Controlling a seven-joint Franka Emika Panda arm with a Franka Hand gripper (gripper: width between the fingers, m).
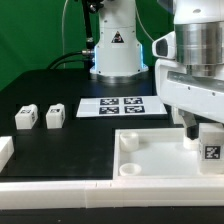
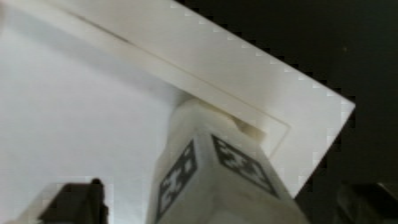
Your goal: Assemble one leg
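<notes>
- Where the exterior view looks across the black table (image 1: 60,150), the gripper (image 1: 204,132) hangs low at the exterior view's right, over the far right part of the large white tray-like piece (image 1: 150,160).
- One leg (image 1: 210,148) stands upright in that right-hand part of the tray-like piece, its black-and-white tag facing the camera; whether it sits in a corner socket cannot be told from here.
- A dark finger (image 1: 191,131) shows just beside the leg on the exterior view's left. The other finger is hidden, and this view does not settle whether the leg is pinched or free.
- Two more legs (image 1: 40,117) lie side by side on the table at the exterior view's left, well apart from the tray-like piece.
- The marker board (image 1: 122,105) lies flat on the table beyond the tray-like piece, near the arm's base.
- A white rail (image 1: 50,188) runs along the near edge of the table.
- In the wrist view, the leg (image 2: 217,165) rises tall between the two fingers, tags showing on two of its faces, with the tray-like piece (image 2: 107,110) behind it.
- The dark fingertips (image 2: 75,200) stand spread on either side of the leg, each with a gap to it, so nothing is gripped.
</notes>
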